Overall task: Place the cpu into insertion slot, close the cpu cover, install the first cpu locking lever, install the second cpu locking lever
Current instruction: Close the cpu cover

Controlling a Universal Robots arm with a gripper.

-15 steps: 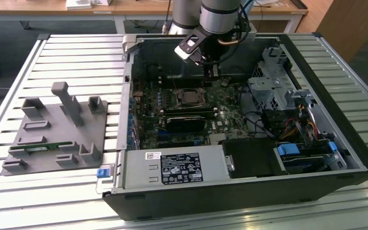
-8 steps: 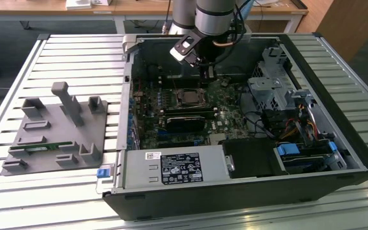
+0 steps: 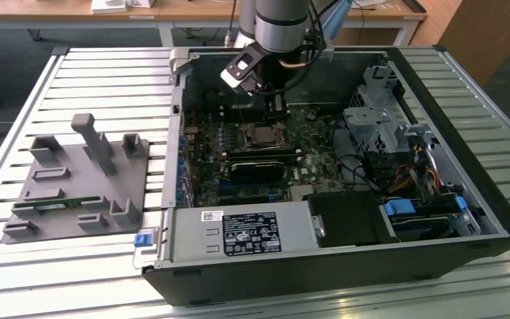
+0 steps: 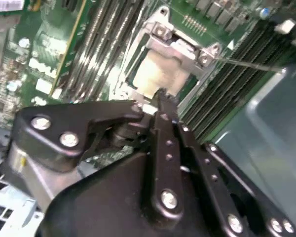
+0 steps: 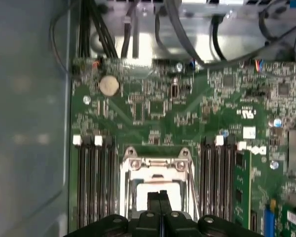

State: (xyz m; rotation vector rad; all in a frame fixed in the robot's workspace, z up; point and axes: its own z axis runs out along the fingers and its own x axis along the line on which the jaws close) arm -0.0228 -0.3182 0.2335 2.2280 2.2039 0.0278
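The computer case [image 3: 467,166] lies open on the slatted table. My gripper [image 3: 277,111] hangs inside it, just over the far edge of the insertion slot [image 3: 262,135]. In both wrist views its black fingers [image 5: 156,199] are pressed together with nothing between them, and their tip [image 4: 161,95] sits low over the socket's edge. The silvery cpu cover [image 5: 157,164] lies flat on the socket. The pale top of the cpu [image 4: 157,74] shows through its cut-out. A thin locking lever [image 4: 246,64] sticks out from one corner of the socket.
Memory slots [image 5: 93,182] flank the socket on both sides. A long black card [image 3: 255,167] lies nearer the camera, with the power supply [image 3: 237,232] at the case front. Cables and a drive cage [image 3: 379,126] fill the exterior view's right. A grey fixture plate [image 3: 69,186] stands on the table at the left.
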